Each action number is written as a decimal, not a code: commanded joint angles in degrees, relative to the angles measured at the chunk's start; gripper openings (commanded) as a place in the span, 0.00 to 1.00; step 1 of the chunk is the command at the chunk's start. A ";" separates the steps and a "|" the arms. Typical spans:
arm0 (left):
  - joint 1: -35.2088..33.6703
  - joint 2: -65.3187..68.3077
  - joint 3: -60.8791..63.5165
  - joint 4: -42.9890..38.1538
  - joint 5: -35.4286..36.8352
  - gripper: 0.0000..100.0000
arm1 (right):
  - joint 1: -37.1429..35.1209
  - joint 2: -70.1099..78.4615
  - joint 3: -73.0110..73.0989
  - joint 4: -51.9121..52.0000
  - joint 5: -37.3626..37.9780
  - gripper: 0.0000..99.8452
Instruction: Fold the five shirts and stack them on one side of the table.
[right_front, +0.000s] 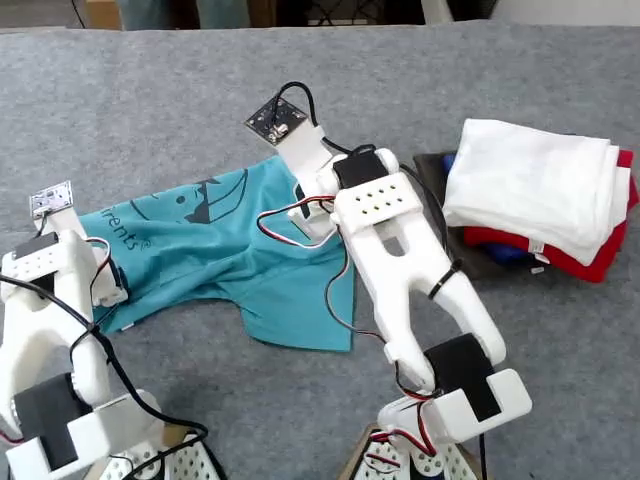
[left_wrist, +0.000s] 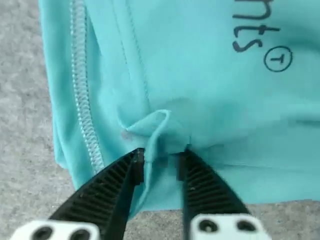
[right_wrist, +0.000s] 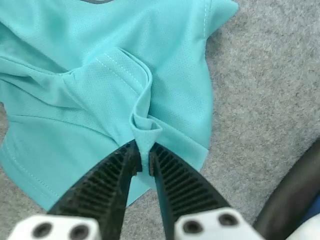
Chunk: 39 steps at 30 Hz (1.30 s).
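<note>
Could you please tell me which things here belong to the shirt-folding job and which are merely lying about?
Job: teal shirt, pinched by the right gripper, with the left gripper closing on it; stack of folded shirts, white on top.
Just there: grey table cover; tan object past the table's far edge.

This looks like a robotics lab or test bench. The table (right_front: 150, 90) is covered in plain grey felt. Two white plastic arms (right_front: 410, 260) are mounted at its near edge, with loose wires (right_front: 300, 210) and a bare circuit board (right_front: 277, 118) exposed.
</note>
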 joint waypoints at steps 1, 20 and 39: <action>-0.13 -2.81 -2.15 2.46 -0.35 0.05 | -0.35 -2.24 0.04 -0.79 0.35 0.01; 0.04 -7.12 -5.93 7.47 -0.44 0.17 | -0.35 -2.24 0.04 -0.79 0.18 0.01; 0.13 -7.30 -2.33 2.46 -0.35 0.03 | -0.35 -2.42 0.04 -0.79 0.09 0.01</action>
